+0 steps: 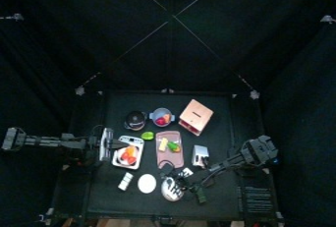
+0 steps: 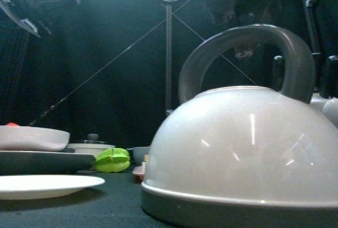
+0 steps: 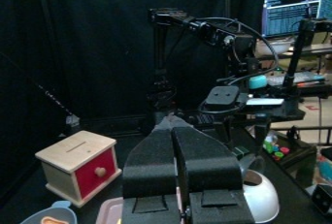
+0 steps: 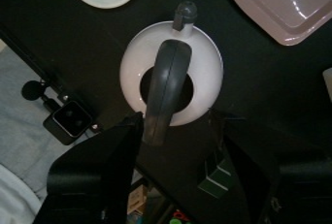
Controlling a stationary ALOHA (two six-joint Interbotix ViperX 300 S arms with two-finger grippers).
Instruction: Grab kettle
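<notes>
The kettle [image 2: 244, 158] stands near and large in the front view, a silvery-white dome with a dark grey arched handle. From above, the kettle [image 1: 171, 188] sits near the table's front edge. In the right wrist view the kettle [image 4: 176, 68] lies straight below, its handle running back between the jaws. My right gripper [image 4: 182, 165] is open, one jaw on each side of the handle. My right gripper [image 1: 184, 178] hangs just over the kettle. My left gripper [image 3: 182, 184] is shut and holds nothing; it rests at the table's left side [image 1: 108, 144].
A white oval disc [image 1: 145, 183] lies just left of the kettle. Behind them are a fruit tray [image 1: 128, 154], a pink board [image 1: 170, 148], a black pot [image 1: 136, 121] and a wooden box [image 1: 197, 115]. A green piece [image 2: 114, 159] lies left of the kettle.
</notes>
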